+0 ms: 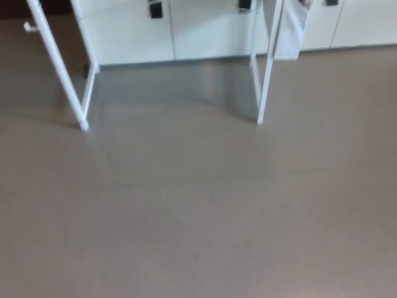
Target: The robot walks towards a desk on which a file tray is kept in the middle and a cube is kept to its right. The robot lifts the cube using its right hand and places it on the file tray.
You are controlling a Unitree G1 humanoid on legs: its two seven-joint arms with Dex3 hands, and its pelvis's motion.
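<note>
Hands — neither showed, so spread or closed could not be told. Floor [198, 211] lay before the desk legs [268, 68]; cube unseen — a skewed approach risked a missed reach.

Soft, even indoor light; whole frame slightly blurred; pale sheen on the smooth grey-brown floor [205, 87] at upper centre.

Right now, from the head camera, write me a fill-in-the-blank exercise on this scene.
The desk legs are coloured ___. The small fittings on the cabinets behind them are ___. The number of robot hands in view is ___.
Missing words: white; black; zero.
</note>
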